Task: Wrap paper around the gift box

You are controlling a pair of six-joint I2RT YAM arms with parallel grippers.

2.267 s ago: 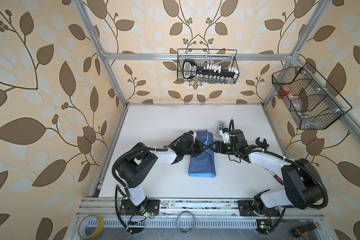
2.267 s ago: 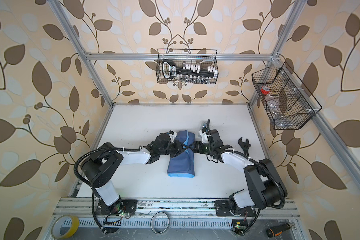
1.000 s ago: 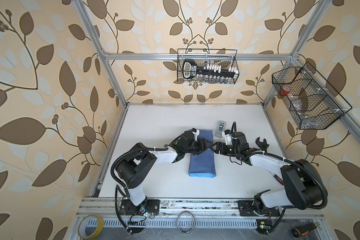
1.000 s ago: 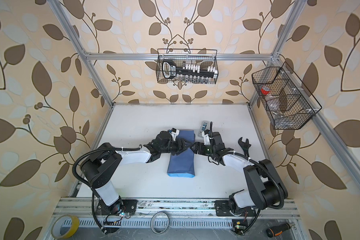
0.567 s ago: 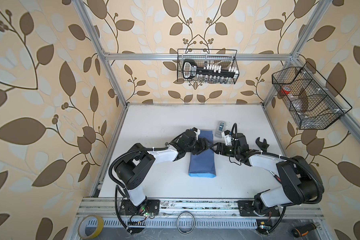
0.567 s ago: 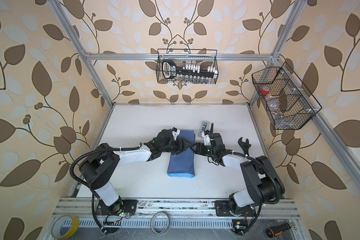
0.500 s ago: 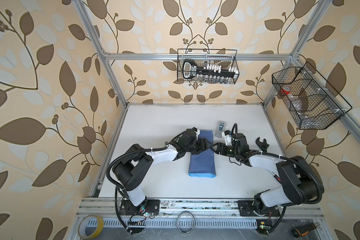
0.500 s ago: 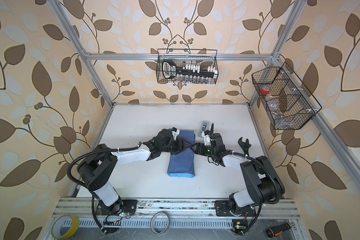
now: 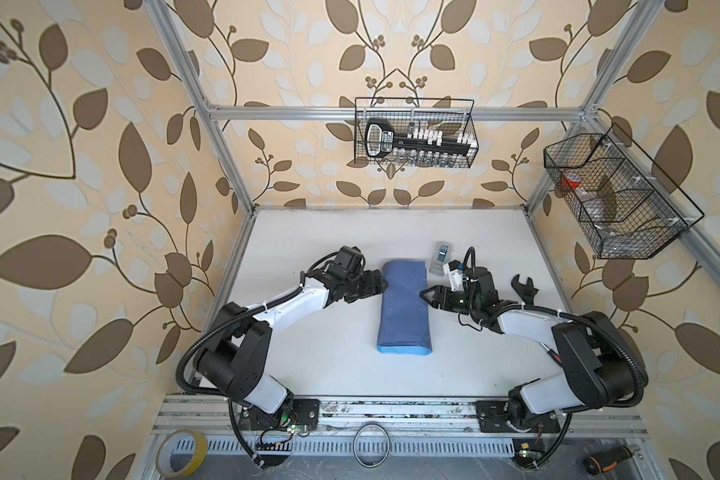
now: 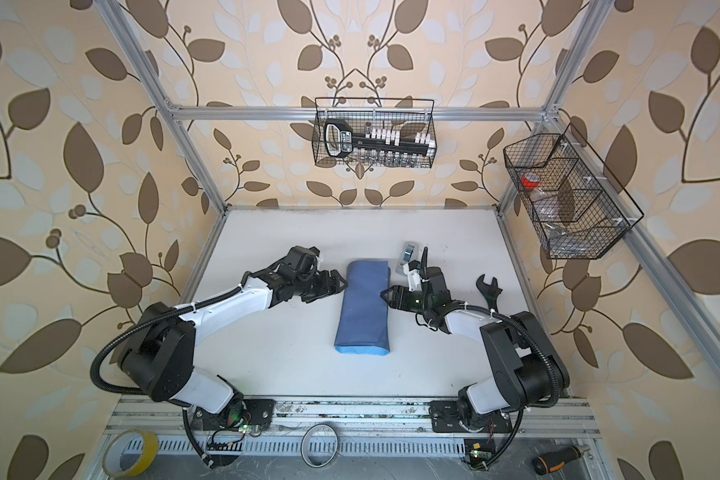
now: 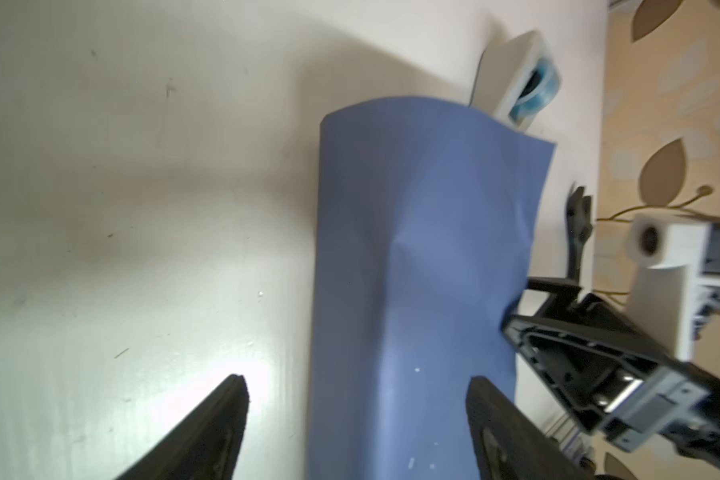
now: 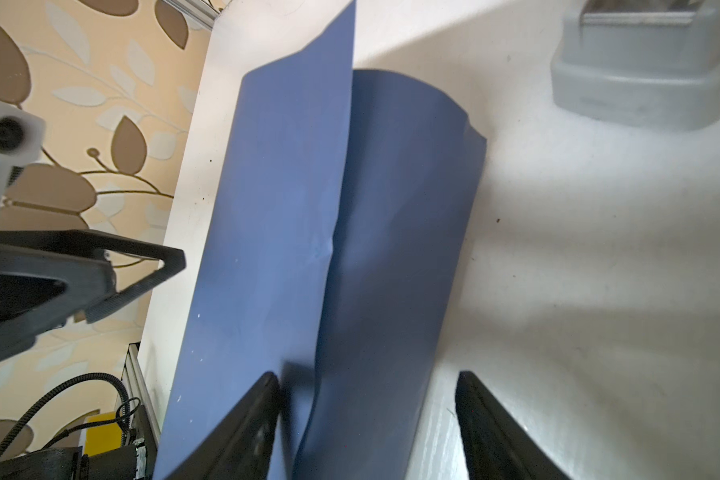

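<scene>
Top views: paper (image 9: pixel 403 307) lies mid table (image 9: pixel 329 232) as a long folded bundle, slate side out, light-blue strip at the near end; gift box not visible, covered; label on the black tool (image 9: pixel 381 139) in the back wire basket (image 9: pixel 412 99) is too small to read; left arm bent at the elbow, forearm slanting inward, left gripper (image 9: pixel 382 286) low, just beside the paper's left edge; right arm mirrors it, right gripper (image 9: pixel 426 296) at the right edge; tape dispenser (image 9: pixel 441 257) just behind it.

Left wrist: left gripper (image 11: pixel 356 377) jaws spread wide, holding nothing; one finger over bare table, one over the paper (image 11: pixel 425 249).

Right wrist: right gripper (image 12: pixel 366 374) jaws apart, not pinching; the paper's (image 12: pixel 287 208) curled edge sits between them; no readable writing on the tape dispenser (image 12: pixel 649 83).
</scene>
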